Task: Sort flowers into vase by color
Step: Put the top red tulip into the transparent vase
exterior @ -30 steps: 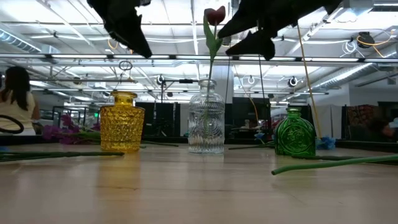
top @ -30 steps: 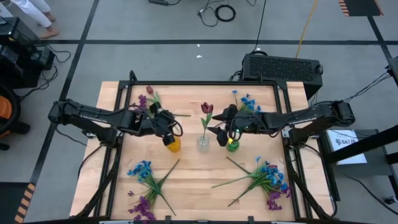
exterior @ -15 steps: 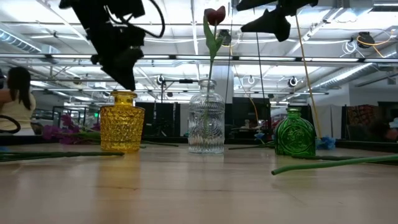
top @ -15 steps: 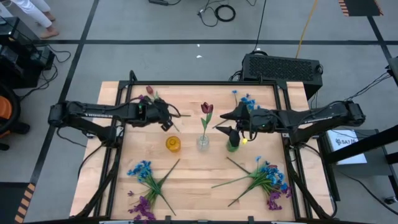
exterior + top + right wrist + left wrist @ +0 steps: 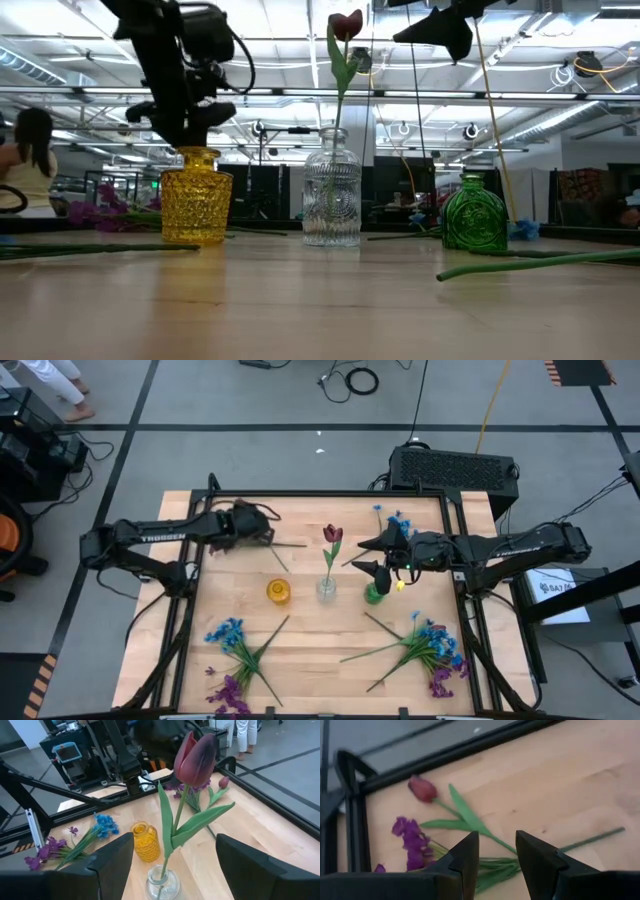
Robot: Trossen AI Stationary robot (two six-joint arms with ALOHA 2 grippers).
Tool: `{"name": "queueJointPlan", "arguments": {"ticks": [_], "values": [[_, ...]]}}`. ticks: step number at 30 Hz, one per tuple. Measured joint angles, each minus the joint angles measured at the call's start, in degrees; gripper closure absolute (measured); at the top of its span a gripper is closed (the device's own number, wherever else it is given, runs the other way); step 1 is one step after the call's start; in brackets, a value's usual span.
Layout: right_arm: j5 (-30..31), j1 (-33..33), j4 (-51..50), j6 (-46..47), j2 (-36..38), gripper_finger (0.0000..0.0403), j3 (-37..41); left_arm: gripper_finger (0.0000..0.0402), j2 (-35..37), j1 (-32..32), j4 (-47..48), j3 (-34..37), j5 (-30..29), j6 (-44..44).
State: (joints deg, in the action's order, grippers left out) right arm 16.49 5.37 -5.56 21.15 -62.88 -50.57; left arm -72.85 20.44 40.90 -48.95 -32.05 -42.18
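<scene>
The left hand is low over the far left of the desk, fingers parted and nothing between them, tips poised right above a dark red tulip lying flat with purple sprigs tucked beside it. The left arm reaches in from the desk's left edge, stretched almost straight and level. Over to the right hand: spread wide and empty, hanging in the air high above the green vase, its arm extended level from the right side. Facing it, a red tulip stands upright in the clear vase at the middle of the desk. The yellow vase sits to the left of that one, the three in a row. At the near edge lie two loose bunches: blue and purple flowers on the left, a bigger blue and purple heap on the right. More blue blossoms lie at the far right.
</scene>
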Motion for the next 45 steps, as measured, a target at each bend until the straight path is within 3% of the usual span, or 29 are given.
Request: {"name": "queueJointPlan", "arguments": {"ticks": [4,8,17,31,45], "values": [[-0.10,0.02,-0.01,0.50,0.01,0.0129,0.00,0.0265,-2.84,3.17,-0.75,0.00,2.52,-2.96],[-0.12,0.07,-0.17,0.00,0.01,0.0129,0.00,0.0265,-4.51,3.46,-1.91,-0.02,9.33,-6.85],[-0.37,0.07,-0.13,-0.86,0.01,0.0129,0.00,0.0265,-10.11,7.22,-3.06,-0.02,9.73,-18.95],[-0.37,1.54,0.66,-1.00,0.01,0.0129,0.00,0.0265,-21.40,8.93,-8.74,-0.02,11.91,-20.49],[-0.35,1.53,0.61,-1.01,0.01,0.0129,0.00,0.0266,-22.49,13.04,-12.53,-0.02,12.22,-20.48]]}}
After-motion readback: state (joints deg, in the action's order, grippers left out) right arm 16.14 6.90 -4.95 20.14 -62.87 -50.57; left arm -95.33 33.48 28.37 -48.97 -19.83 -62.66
